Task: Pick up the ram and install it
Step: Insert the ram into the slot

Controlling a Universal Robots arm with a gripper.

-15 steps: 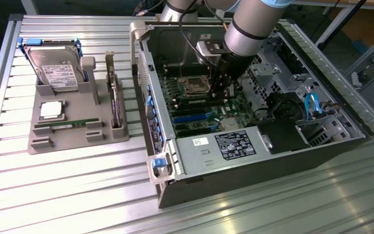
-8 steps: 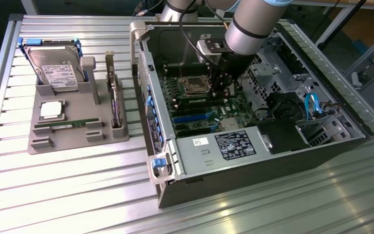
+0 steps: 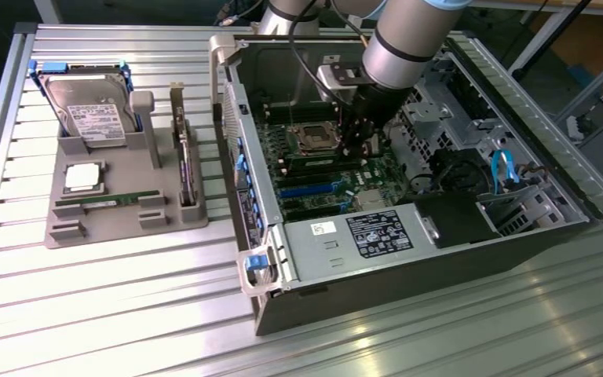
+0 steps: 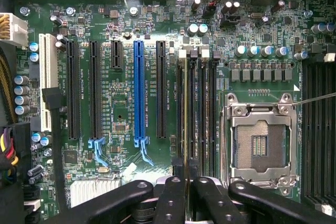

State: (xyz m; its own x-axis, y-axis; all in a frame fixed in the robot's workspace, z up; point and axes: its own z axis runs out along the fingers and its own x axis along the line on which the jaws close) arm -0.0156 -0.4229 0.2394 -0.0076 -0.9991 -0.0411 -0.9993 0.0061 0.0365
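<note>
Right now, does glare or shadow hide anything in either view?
Exterior view: strong glare on the slatted table leaves the tray clear to see; the motherboard under the arm sits in shade. Wrist view: even light, small glints on the socket frame, and the gripper reads dark.

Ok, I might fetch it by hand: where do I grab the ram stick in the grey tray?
Mid-length, pinching its two flat faces from above: the ram stick seems to stand on its long edge in the grey tray, both ends seated in holders, top edge free.
</note>
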